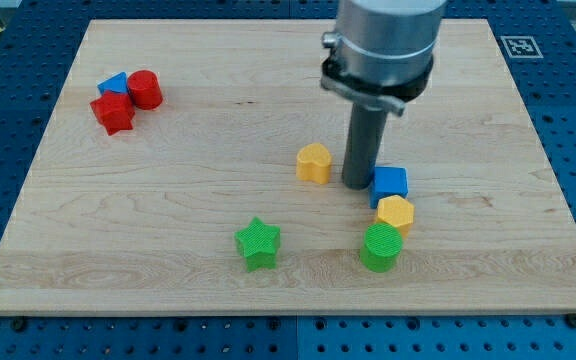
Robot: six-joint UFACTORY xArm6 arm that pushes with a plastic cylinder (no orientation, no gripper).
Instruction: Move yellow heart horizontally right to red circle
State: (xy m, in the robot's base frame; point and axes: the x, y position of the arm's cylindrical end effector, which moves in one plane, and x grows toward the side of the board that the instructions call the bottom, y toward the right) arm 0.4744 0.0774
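The yellow heart (pixel 314 162) lies near the middle of the wooden board. The red circle (pixel 145 89) is far off at the view's upper left, touching a blue triangle (pixel 114 84) and a red block (pixel 114 113). My tip (pixel 356 184) rests on the board just to the right of the yellow heart, with a small gap between them. The tip stands right beside the left side of a blue block (pixel 390 183).
A yellow hexagon (pixel 395 213) sits just below the blue block, and a green circle (pixel 381 247) just below that. A green star (pixel 259 243) lies below and left of the heart. The board's edges (pixel 278 304) border a blue perforated table.
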